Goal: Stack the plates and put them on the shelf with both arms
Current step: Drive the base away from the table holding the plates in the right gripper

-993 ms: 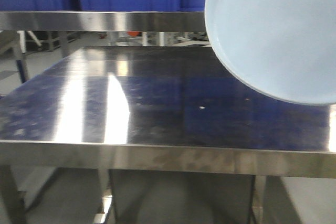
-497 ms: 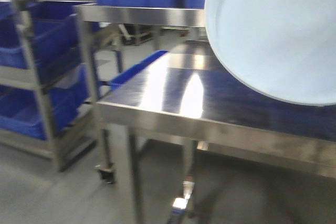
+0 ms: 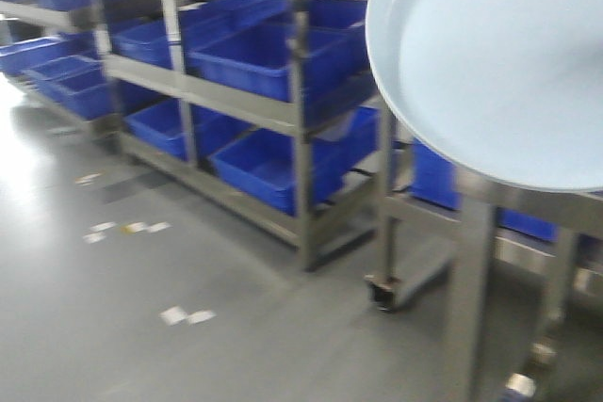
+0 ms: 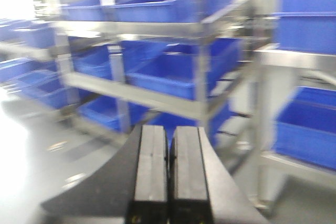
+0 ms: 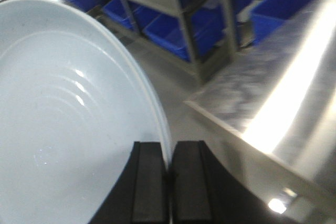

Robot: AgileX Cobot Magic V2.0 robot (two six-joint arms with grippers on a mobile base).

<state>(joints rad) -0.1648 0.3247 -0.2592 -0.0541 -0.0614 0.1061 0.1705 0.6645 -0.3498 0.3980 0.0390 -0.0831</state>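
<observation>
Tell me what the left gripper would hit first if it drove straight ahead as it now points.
Nothing near: the left gripper, shut, points across open floor at the shelf. It would likely meet a front rail or a blue crate there first; blur leaves depth unclear.

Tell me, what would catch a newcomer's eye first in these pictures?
A big pale bluish-white plate fills the front view's upper right, tipped up to face the camera. The right gripper has its jaws pinched on the plate's rim. Behind, to the left and centre, stand steel racks loaded with bright blue crates. The left gripper points at such racks with its jaws shut on nothing.
</observation>
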